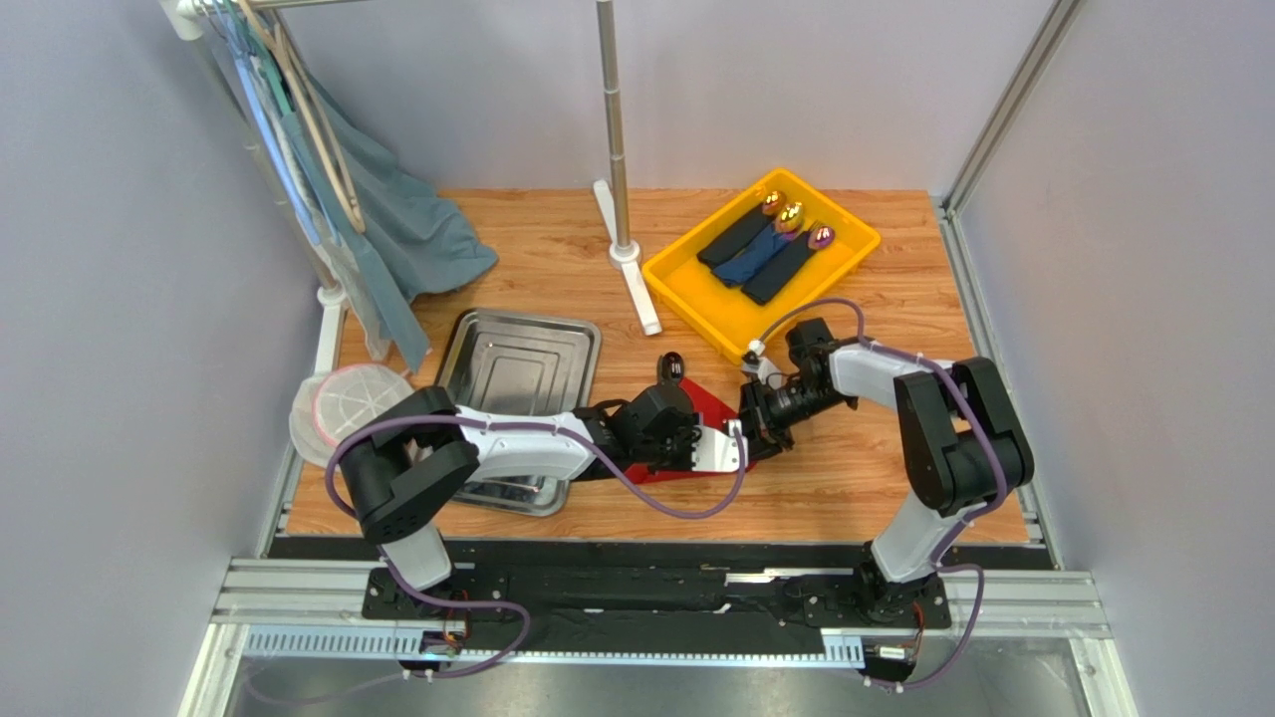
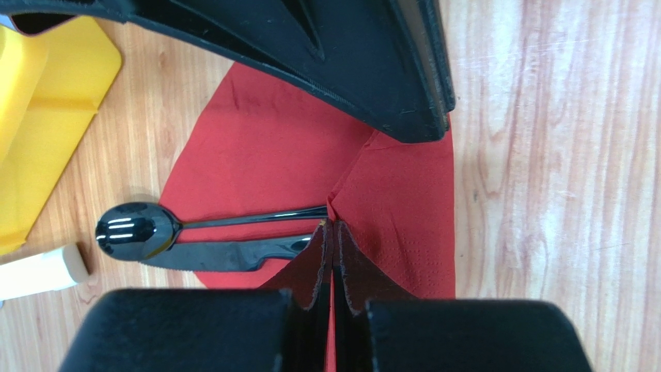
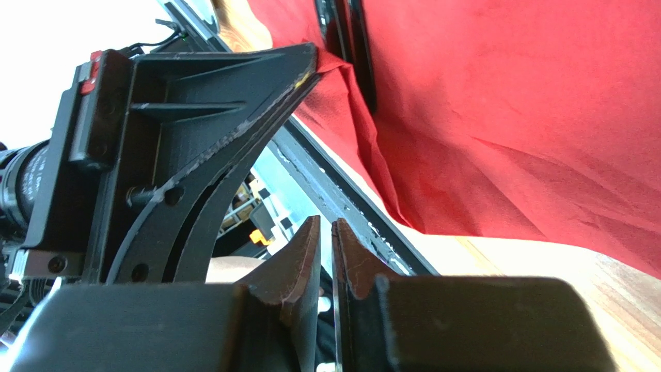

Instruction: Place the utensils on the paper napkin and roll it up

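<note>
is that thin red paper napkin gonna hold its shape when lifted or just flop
Probably flops: the thin red paper napkin already creases and folds where the left fingers pinch it. Likely light and tearable, and the black spoon might slide off.

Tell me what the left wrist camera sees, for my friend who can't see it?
The left gripper has its fingers shut on a fold of the red napkin. A black spoon and knife lie on it, above a wooden table.

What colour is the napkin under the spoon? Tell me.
Bright red napkin; the left wrist view shows it best.
</note>
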Controlling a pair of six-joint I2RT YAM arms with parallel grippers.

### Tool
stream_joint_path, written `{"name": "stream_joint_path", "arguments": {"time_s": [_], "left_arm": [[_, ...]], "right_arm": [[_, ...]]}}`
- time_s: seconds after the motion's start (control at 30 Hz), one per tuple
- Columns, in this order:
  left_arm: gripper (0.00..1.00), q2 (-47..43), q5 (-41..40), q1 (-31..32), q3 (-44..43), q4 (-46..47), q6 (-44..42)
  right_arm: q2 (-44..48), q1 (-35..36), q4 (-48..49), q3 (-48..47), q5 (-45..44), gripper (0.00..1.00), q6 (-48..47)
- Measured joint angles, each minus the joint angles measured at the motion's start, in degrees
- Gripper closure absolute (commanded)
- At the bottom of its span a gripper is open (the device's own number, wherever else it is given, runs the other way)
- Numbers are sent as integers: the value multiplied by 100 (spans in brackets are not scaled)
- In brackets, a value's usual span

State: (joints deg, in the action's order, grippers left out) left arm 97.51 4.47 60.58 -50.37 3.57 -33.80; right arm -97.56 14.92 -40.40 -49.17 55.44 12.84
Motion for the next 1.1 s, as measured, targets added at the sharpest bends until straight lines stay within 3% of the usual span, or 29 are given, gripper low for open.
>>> {"name": "stream_joint_path", "arguments": {"time_s": [1.1], "left_arm": [[100, 57, -505, -79, 92, 350, -11]], "right_arm": [[-7, 254, 210, -232, -713, 86, 46]]}}
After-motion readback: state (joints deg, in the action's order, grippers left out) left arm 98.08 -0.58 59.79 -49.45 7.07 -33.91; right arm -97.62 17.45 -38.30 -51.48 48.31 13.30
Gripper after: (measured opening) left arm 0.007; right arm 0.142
